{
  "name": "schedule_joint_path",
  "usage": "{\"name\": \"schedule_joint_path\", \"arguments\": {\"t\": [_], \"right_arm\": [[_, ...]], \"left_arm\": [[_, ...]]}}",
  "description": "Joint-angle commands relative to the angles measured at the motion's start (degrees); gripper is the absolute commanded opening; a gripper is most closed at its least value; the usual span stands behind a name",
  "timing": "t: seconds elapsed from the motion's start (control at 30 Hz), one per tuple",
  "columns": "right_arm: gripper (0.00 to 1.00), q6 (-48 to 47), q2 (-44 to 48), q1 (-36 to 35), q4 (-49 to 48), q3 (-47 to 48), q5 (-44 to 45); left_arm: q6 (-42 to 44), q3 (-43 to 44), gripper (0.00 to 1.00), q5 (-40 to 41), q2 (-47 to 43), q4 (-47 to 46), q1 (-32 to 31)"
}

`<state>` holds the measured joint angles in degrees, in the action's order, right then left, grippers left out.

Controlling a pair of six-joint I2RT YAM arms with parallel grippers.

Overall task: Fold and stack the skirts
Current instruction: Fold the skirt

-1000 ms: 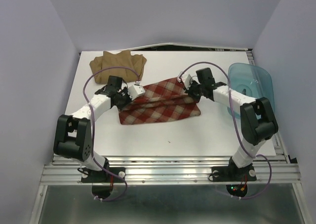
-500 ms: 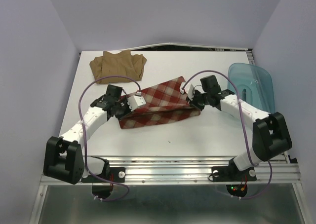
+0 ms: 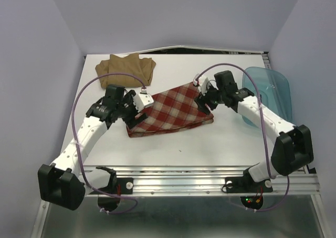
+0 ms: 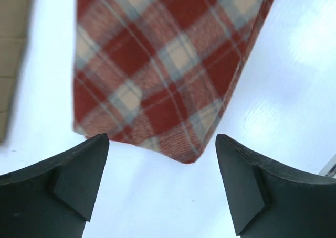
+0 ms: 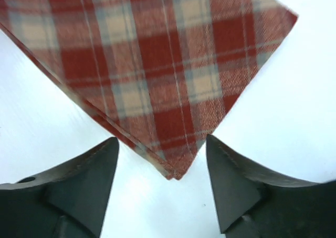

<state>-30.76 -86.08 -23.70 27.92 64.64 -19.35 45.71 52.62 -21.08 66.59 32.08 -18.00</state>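
Observation:
The red-and-cream plaid skirt (image 3: 170,109) lies folded flat in the middle of the white table (image 3: 157,146). Its near-left corner (image 4: 184,154) lies between the spread fingers of my left gripper (image 4: 161,143), which is open and grips nothing. My left gripper (image 3: 134,115) hovers at the skirt's left end. My right gripper (image 5: 161,139) is open too, with the layered right corner (image 5: 176,170) of the skirt lying loose between its fingers. In the top view my right gripper (image 3: 206,101) is at the skirt's right end. The tan skirt (image 3: 125,69) lies bunched at the back left, and its edge (image 4: 10,49) shows in the left wrist view.
A translucent blue plastic tub (image 3: 268,91) stands at the right edge of the table, just behind my right forearm. Purple-grey walls close in the table on the left, right and back. A metal rail runs along the near edge.
Both grippers carried the plaid skirt's edge toward the near side, laying it over itself, then opened and let go of its corners. The skirt now lies flat.

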Motion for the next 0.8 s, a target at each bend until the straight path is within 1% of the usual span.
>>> {"name": "schedule_joint_path", "arguments": {"t": [0.0, 0.03, 0.07, 0.1, 0.13, 0.23, 0.27, 0.33, 0.37, 0.4, 0.47, 0.53, 0.57, 0.6, 0.67, 0.73, 0.77], "right_arm": [[0.68, 8.52, 2.24, -0.03, 1.43, 1.63, -4.29], [0.63, 9.66, 1.54, -0.03, 1.43, 1.37, -4.46], [0.53, 11.67, 0.49, -0.03, 1.35, 1.10, -4.90], [0.51, 13.00, -1.96, -0.03, 1.26, 1.01, -4.82], [0.46, 15.01, -3.55, -0.03, 0.82, 0.84, -4.38], [0.40, 16.61, -9.78, -0.03, 0.12, 1.01, -1.40], [0.40, 16.79, -11.02, -0.03, 0.03, 0.93, -0.43], [0.39, 16.53, -13.13, -0.03, 0.03, 0.40, 1.50], [0.38, 15.92, -15.06, -0.03, -0.06, -0.39, 3.17], [0.38, 15.56, -15.95, -0.03, -0.23, -0.92, 3.70], [0.38, 14.68, -18.75, -0.03, -1.03, -1.36, 7.04], [0.38, 14.07, -20.96, 0.50, -1.99, -0.66, 10.46], [0.38, 13.63, -23.14, 1.11, -2.26, 0.04, 11.09], [0.38, 13.63, -24.30, 1.12, -2.26, 1.96, 11.18], [0.38, 13.63, -26.49, 1.91, -2.26, 4.34, 11.96], [0.38, 13.01, -29.57, 1.91, -2.35, 8.29, 13.02], [0.39, 12.49, -30.71, 2.43, -2.26, 9.96, 14.33]], "left_arm": [[-3.61, 3.98, 0.85, -3.53, -0.32, 1.59, -0.11], [-3.88, 4.15, 0.81, -3.44, 0.64, 1.07, -0.11], [-5.01, 4.16, 0.69, -2.48, 3.17, 0.36, -0.02], [-5.63, 4.16, 0.62, -2.13, 4.50, -0.69, -0.11], [-6.07, 4.16, 0.53, -1.25, 6.08, -1.39, -0.11], [-6.61, 2.58, 0.40, 2.70, 11.27, -4.21, -0.11], [-5.91, 1.27, 0.37, 3.76, 13.29, -4.65, -0.11], [-4.15, -0.58, 0.33, 6.57, 14.62, -6.05, -0.02], [-3.36, -2.94, 0.30, 9.36, 15.49, -6.93, -0.02], [-1.26, -3.83, 0.27, 10.00, 16.02, -7.72, -0.11], [0.51, -7.25, 0.19, 12.36, 16.82, -9.56, -0.11], [3.76, -9.19, 0.13, 13.17, 17.08, -10.10, -0.11], [4.64, -10.68, 0.08, 13.52, 17.35, -10.36, -0.19], [6.39, -11.22, 0.05, 13.61, 17.44, -10.28, -0.37], [7.36, -12.01, 0.01, 13.70, 17.52, -10.19, -0.98], [8.07, -11.93, 0.00, 12.56, 17.61, -8.88, -1.95], [8.25, -11.41, 0.00, 11.51, 17.35, -7.83, -3.87]]}}
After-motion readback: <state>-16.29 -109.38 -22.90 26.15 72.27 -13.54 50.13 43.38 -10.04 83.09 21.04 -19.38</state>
